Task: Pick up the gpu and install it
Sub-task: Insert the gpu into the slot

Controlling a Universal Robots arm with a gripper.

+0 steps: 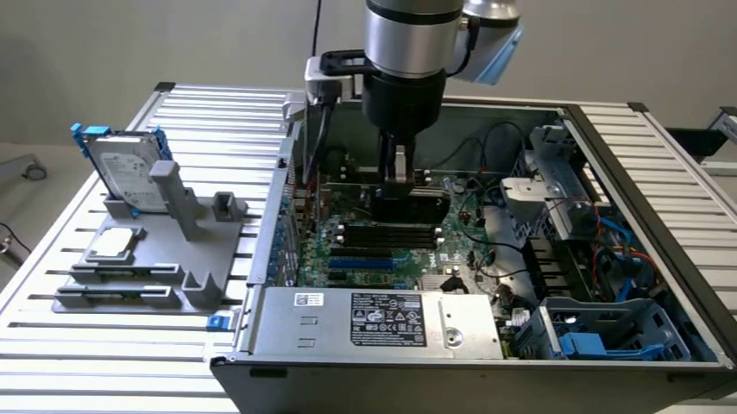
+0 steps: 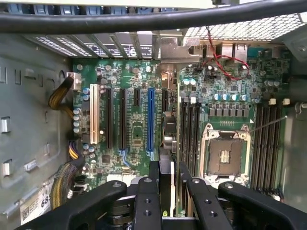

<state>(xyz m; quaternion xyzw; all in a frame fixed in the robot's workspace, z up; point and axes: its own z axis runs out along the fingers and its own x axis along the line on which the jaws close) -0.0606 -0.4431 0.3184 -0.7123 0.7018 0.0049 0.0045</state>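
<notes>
Gripper clamped on gpu, edge-on over motherboard slots; case walls well apart.

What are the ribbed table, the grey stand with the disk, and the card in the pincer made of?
The table looks like bare aluminium: silvery ribbed slats. The stand: matte grey plastic, probably. The gpu in the pincer: black matte shroud, likely plastic.
</notes>
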